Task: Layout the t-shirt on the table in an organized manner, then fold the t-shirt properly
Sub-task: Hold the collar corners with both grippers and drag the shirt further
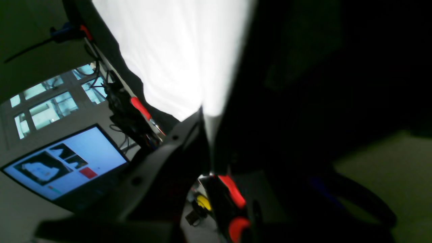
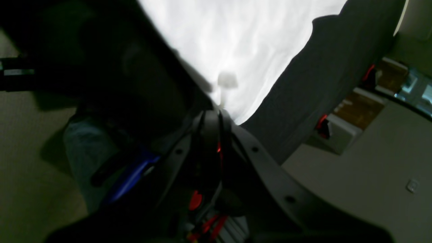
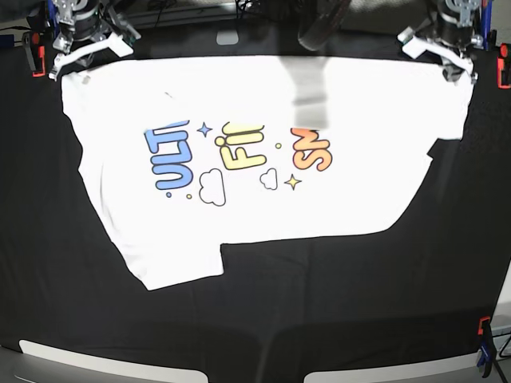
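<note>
With its far part held up by both grippers, only the near part of the t-shirt (image 3: 263, 159) lay spread out, front side up, on the desk (image 3: 319, 319), which was covered in black cloth. The shirt was toward the far half of the desk, turned sideways, so the letters were turned on their side. The letters were blue, yellow and orange, with little clouds and stars around them. One sleeve stuck out at the near left in the base view, and the near part was mostly flat with a few soft wrinkles.

The right gripper (image 3: 80, 57) was at the far left corner of the shirt in the base view, and its jaws were squeezed tight on the shirt's edge. The left gripper (image 3: 447, 60) was at the far right corner, and its jaws were clenched on the edge there too. Both arms were cut off by the top of that view.

A grey blurry shadow lay across the shirt near the orange letters. Both wrist views were dark and fuzzy, and the shirt in them was only a bright white glow with no print to see. The left wrist view showed a computer screen (image 1: 64, 165) off to the side, too blurry to read. Orange clamps (image 3: 35, 56) held the black cloth at the edges
</note>
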You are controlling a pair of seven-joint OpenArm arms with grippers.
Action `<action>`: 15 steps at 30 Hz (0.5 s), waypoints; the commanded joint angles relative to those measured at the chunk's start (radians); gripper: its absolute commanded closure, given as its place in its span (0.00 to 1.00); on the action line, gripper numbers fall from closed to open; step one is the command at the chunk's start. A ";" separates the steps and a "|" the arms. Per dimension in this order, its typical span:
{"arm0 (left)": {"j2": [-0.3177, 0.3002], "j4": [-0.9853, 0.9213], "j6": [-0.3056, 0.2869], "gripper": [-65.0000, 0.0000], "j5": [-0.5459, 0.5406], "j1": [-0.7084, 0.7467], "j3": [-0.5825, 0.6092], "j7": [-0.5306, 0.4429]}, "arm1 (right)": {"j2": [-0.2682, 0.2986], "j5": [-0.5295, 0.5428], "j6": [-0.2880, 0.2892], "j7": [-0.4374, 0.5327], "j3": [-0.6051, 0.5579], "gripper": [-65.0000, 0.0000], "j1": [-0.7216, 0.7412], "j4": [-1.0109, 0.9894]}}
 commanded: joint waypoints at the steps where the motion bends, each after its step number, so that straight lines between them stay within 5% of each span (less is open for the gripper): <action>1: -0.013 0.019 0.012 1.00 0.005 0.034 0.001 0.010 | 0.023 -0.022 -0.024 -0.013 0.004 1.00 -0.006 0.024; 15: -0.013 0.183 0.056 1.00 0.018 0.053 0.001 0.018 | 0.024 0.007 -0.025 0.016 0.004 1.00 -0.013 0.089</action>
